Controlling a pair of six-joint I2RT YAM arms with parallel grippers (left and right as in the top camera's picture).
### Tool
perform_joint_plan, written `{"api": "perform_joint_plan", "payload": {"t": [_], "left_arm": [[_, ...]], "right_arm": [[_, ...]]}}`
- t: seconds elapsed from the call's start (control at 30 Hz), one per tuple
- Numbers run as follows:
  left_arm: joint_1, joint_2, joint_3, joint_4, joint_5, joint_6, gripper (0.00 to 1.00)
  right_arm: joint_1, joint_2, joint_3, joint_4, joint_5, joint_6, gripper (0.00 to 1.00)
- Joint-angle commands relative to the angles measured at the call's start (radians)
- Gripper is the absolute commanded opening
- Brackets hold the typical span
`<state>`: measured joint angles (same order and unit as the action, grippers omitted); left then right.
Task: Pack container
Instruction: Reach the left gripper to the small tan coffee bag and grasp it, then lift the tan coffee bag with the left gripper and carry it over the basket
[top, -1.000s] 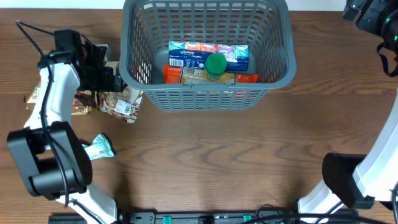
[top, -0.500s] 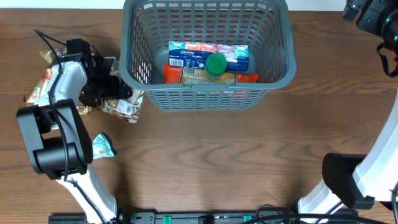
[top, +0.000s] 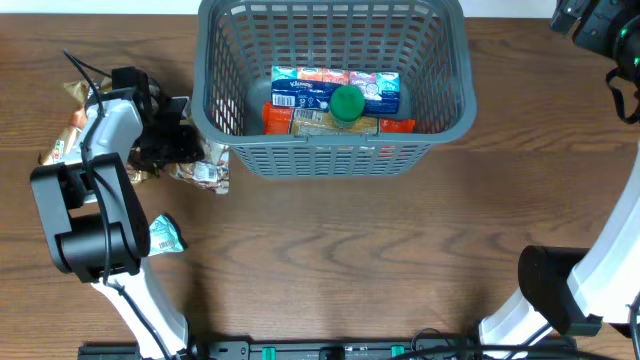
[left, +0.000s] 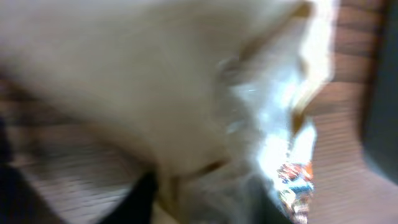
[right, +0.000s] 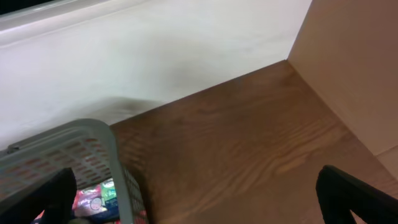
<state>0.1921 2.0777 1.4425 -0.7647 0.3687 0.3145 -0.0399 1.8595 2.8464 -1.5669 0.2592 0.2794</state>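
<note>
**Inspector:** Where does the container stand?

**Onlooker:** The large dark grey plastic basket (top: 330, 152), rectangular with slotted walls and a thick rim, stands at the far middle of the brown wooden table (top: 380, 250). The right wrist camera catches one corner of its rim at the lower left.

**Inspector:** Contents?

**Onlooker:** A blue tissue packet (top: 335, 88) lies flat across the floor. A round green lid (top: 347, 103) sits at its near edge. Orange packets (top: 277, 118) lie beside and below it, against the near wall.

**Inspector:** The left arm?

**Onlooker:** The left gripper (top: 188, 143) is low, outside the basket at its near-left corner. It is right over a crinkled brown packet with a white label (top: 207, 172), which lies on the table just beside the basket wall. Its wrist camera is blurred and filled with pale crinkled wrapping. Whether the jaws grip that packet, I cannot tell.

**Inspector:** Other goods on the table?

**Onlooker:** Golden-brown packets (top: 62, 135) lie to the left of that arm. A small teal packet (top: 163, 236) lies nearer the front, apart from the rest.

**Inspector:** The right arm?

**Onlooker:** The right gripper (right: 193, 177) hangs off the basket's far-right side. Its fingers are spread wide, and table wood and a corner of the basket show between them.
</note>
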Motion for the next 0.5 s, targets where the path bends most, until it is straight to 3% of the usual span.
{"api": "perform_joint_plan", "payload": {"t": [0.0, 0.47], "left_arm": [[0.001, 0.021, 0.001, -0.013, -0.013, 0.006, 0.06], [0.003, -0.034, 0.009, -0.054, -0.014, -0.026, 0.06]], "right_arm": [[-0.005, -0.007, 0.012, -0.001, 0.002, 0.012, 0.99], [-0.005, -0.007, 0.012, -0.001, 0.002, 0.012, 0.99]]}}
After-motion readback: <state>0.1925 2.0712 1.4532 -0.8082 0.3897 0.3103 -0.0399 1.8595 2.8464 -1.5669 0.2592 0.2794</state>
